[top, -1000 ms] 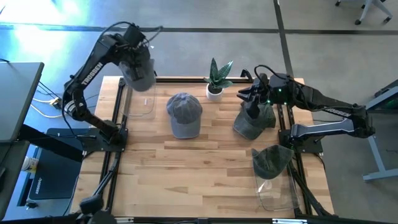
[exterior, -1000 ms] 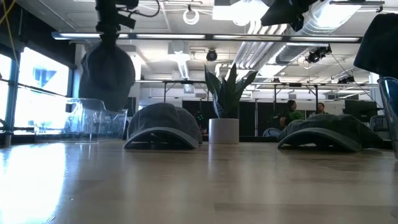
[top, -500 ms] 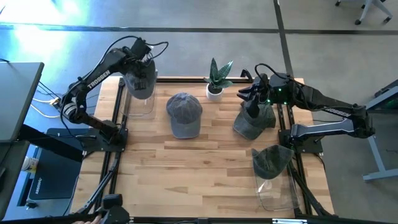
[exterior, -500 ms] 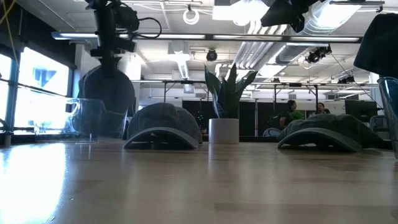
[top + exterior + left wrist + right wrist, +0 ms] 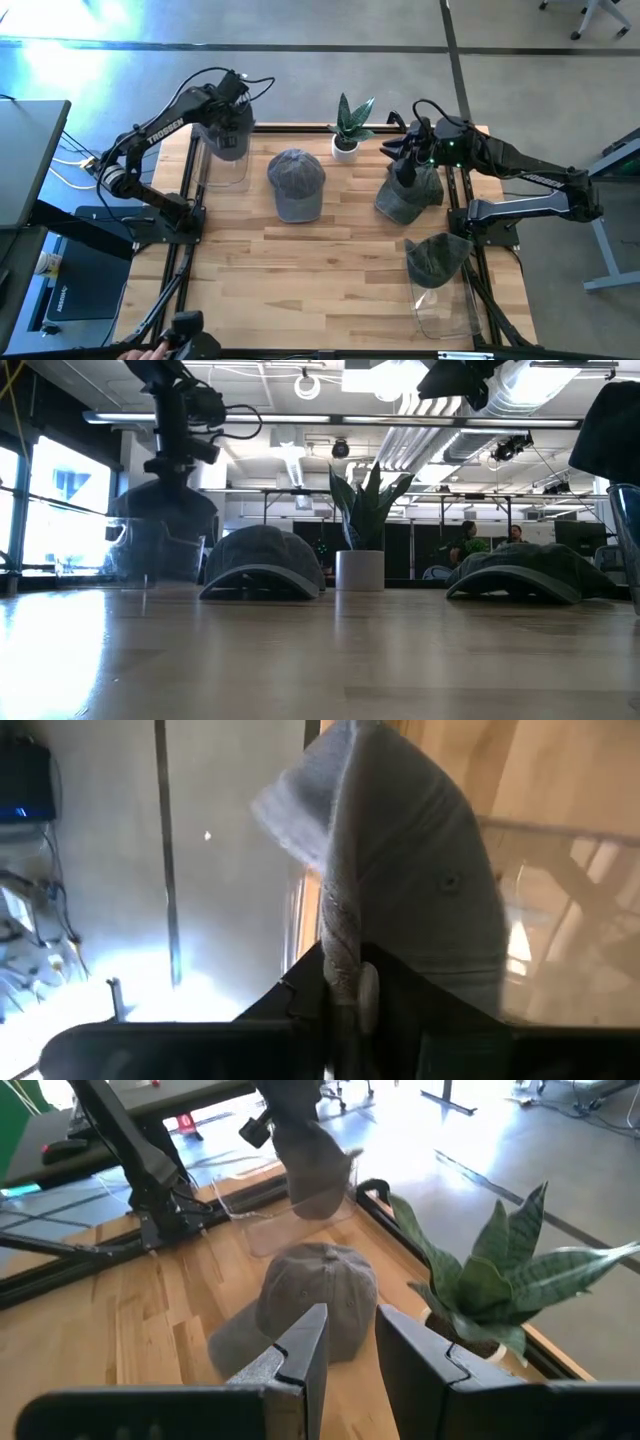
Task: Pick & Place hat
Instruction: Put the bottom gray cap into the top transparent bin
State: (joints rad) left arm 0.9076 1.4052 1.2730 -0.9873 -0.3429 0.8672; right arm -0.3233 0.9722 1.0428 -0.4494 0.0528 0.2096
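Left gripper [image 5: 229,125] at the far left of the table, fingers clamped on a fold of a grey hat [image 5: 228,138]. Hat hangs directly below the fingertips, inside the clear bin [image 5: 226,165] beneath it. In the left wrist view the pinched cloth bunches into a ridge between the pads, crown drooping away from them.

Handling, by judgement: soft, light cloth. It sags and folds under its own weight, so a pinch on crown fabric or on the stiffer brim should carry it; a wide grab is not needed. Not fragile. Main risk is cloth snagging on the bin wall.

Rightward of that gripper, well apart: second hat [image 5: 296,184] flat on the table [image 5: 330,260], untouched. Beyond it, a small potted plant [image 5: 349,126].

Right gripper [image 5: 405,165] over a third hat [image 5: 408,194], jaws parted a little, gripping nothing as far as its wrist view shows. Nearer the front edge, a fourth hat [image 5: 437,258] draped on the rim of a second clear bin [image 5: 443,305].

Count: hats four; clear bins two; plant one.
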